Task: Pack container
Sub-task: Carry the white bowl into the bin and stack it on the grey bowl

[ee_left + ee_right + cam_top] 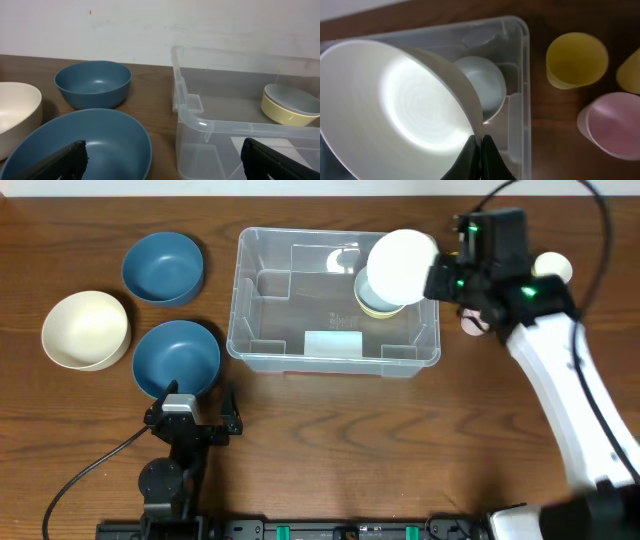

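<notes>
The white bowl (pixel 400 265) is pinched by its rim in the right gripper (pixel 481 147), tilted over the pale yellow bowl (pixel 290 104) at the far right of the container (pixel 335 363); released thus, it may be wedged askew. The left gripper (pixel 193 408) is spread wide, empty

Right arm (pixel 565 375) white-shelled behind black jaws, green indicator lights (pixel 527 290), black cables (pixel 605 220) looping, left arm (pixel 175 450) all black, thin black cable (pixel 95 465) behind its jaws
</notes>
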